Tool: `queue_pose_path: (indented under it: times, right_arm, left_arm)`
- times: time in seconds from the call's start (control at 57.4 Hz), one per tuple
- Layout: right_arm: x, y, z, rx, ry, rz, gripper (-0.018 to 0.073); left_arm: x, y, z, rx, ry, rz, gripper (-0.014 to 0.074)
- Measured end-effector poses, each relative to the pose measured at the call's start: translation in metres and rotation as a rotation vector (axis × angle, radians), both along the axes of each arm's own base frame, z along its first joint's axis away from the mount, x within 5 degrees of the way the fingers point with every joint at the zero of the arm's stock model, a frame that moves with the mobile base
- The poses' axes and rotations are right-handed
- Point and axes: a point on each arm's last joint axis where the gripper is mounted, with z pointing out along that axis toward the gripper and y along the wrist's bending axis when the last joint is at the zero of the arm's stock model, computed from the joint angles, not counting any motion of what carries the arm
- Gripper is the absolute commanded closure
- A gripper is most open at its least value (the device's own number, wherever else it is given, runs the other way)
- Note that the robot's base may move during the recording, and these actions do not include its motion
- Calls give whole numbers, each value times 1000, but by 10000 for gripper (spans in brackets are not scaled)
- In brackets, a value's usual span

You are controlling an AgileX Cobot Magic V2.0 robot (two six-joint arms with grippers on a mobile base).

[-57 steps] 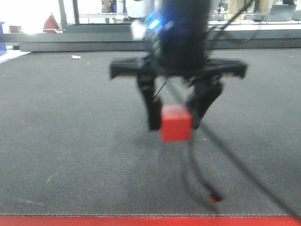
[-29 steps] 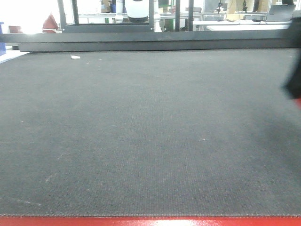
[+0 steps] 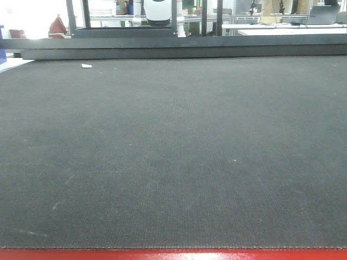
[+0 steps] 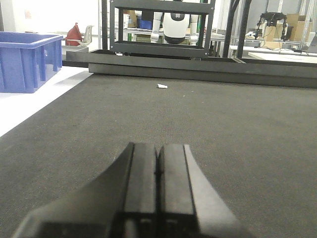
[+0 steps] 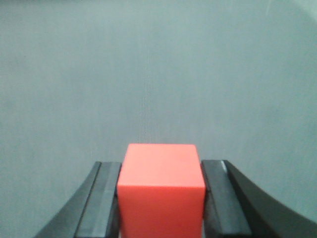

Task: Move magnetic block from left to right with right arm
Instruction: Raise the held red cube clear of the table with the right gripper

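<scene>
I counted one magnetic block [image 5: 161,191], held in the right gripper [image 5: 162,169]. Its two dark fingers [image 5: 105,198] pressed against the block's left and right sides. The block was a bright red cube with plain, smooth, matte faces and crisp edges. I could see its top face and the face nearest the camera. The bottom edge of the right wrist view cut off its lower part, so I could not tell whether it touched the grey surface beyond it or hung above it.

One left gripper [image 4: 158,148] showed in its own wrist view. Its jaws were pressed flat together with nothing between them, above one dark mat [image 3: 173,151].

On the mat lay one small white scrap [image 4: 162,86], far off near the back edge and too small to identify. One blue crate [image 4: 27,59] stood off the mat to the left, cut by the frame edge.

One red strip [image 3: 173,254] ran along the bottom of the front view.
</scene>
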Motion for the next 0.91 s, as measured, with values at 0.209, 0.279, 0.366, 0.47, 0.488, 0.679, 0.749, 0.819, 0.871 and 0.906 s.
queue_pose_path:
  times: [0.209,0.279,0.366,0.47,0.488,0.679,0.749,0.819,0.871,0.906]
  right_arm:
    - [-33,1,-2,-81,-161,-1,307]
    - [-41,2,-1,-84,-196,-2,307]
    - [-48,3,1,-86,-223,-3,307]
    - [-50,3,1,-86,-228,-3,307]
    - [-50,3,0,-86,-225,-3,307]
    - [-50,3,0,-86,-222,-3,307]
    - [-50,3,0,-86,-222,-3,307]
    - [-50,3,0,-86,-220,-3,307]
    - [-50,3,0,-86,-220,-3,307]
    - [-50,3,0,-86,-220,-3,307]
  left_arm:
    - [0,0,0,0,0,0,722]
    - [0,0,0,0,0,0,722]
    - [0,0,0,0,0,0,722]
    - [0,0,0,0,0,0,722]
    - [0,0,0,0,0,0,722]
    - [0,0,0,0,0,0,722]
    - [0,0,0,0,0,0,722]
    - [0,0,0,0,0,0,722]
    - [0,0,0,0,0,0,722]
    - [0,0,0,0,0,0,722]
